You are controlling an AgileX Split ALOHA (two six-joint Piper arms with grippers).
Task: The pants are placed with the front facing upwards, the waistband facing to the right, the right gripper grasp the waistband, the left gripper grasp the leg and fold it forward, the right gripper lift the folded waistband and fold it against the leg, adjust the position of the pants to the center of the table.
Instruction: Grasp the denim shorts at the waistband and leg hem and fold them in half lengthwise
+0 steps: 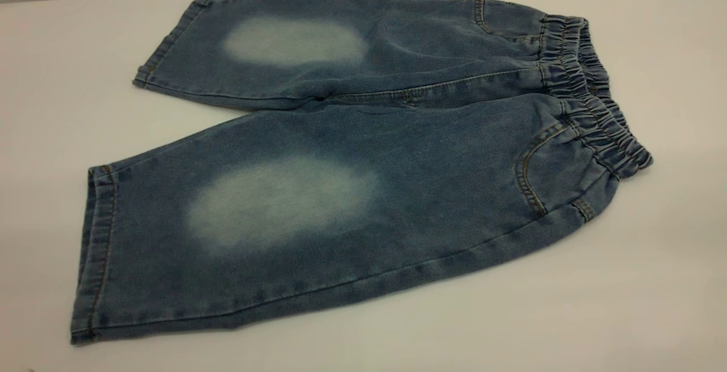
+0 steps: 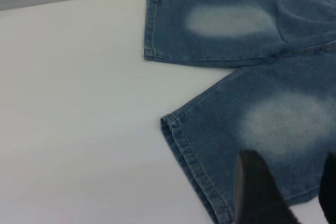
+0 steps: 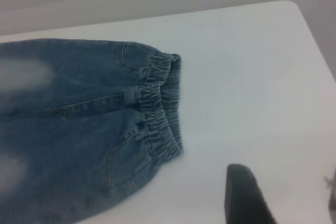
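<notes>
On the left, my left gripper [image 2: 286, 190] hovers open over the hem of the near leg [image 1: 227, 218], holding nothing. The pants [image 1: 352, 156] lie flat on the table [image 1: 625, 304], their long axis running left to right. At the right end is the waistband [image 1: 596, 99]. My right gripper [image 3: 283, 198], open and empty, hangs just beside it, over bare table.
</notes>
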